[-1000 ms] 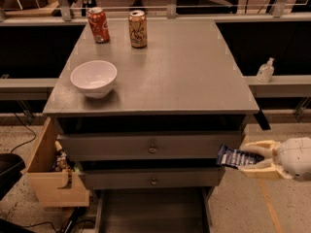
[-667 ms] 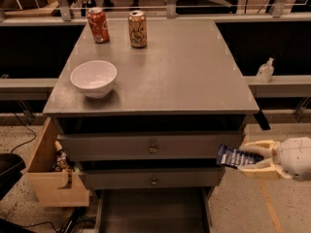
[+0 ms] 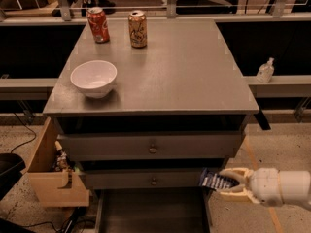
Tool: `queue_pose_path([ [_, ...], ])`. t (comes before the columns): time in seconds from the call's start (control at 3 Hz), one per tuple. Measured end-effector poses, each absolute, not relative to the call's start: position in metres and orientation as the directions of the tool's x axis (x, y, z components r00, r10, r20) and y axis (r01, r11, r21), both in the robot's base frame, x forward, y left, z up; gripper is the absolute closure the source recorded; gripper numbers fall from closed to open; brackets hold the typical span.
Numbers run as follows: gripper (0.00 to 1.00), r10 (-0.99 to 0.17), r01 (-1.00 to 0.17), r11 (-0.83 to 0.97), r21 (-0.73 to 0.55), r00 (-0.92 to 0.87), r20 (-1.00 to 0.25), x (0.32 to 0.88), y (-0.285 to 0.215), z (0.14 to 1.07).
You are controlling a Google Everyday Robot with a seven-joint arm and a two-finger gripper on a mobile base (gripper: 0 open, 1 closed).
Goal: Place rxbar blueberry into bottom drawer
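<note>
The rxbar blueberry [image 3: 214, 180], a flat bar in a navy wrapper with white lettering, is held in my gripper [image 3: 227, 183] at the lower right. The gripper's cream fingers are shut on it, beside the right front corner of the grey cabinet. The bar's free end points left towards the cabinet. The bottom drawer [image 3: 109, 212] is pulled open below, a wide shallow grey tray with a dark inside. The bar hangs just above the drawer's right edge.
On the cabinet top [image 3: 184, 76] stand a white bowl [image 3: 94, 77], a red soda can [image 3: 98, 24] and a tan soda can [image 3: 137, 28]. Two shut drawers with round knobs [image 3: 152, 149] sit above the open one. A wooden box [image 3: 51, 176] hangs at the left. A small bottle [image 3: 265, 71] stands on the right ledge.
</note>
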State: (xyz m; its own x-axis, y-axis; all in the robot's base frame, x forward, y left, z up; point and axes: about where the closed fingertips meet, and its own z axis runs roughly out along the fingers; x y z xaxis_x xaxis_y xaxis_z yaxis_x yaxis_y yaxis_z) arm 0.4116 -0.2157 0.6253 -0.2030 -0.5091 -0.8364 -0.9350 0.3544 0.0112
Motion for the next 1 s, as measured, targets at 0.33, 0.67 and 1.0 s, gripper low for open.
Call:
queue_pose_path([
  [0.33,1.00,-0.494,-0.948,0.317,0.034,-0.196,-0.847,0.407,-0.196,0.555],
  [0.67,1.00,-0.508,-0.965,0.260,0.020,-0.155,-0.847,0.398,-0.182,0.499],
  [1.0,1.00,-0.539,-0.965,0.263,0.011,-0.157,-0.828,0.393,-0.178,0.462],
])
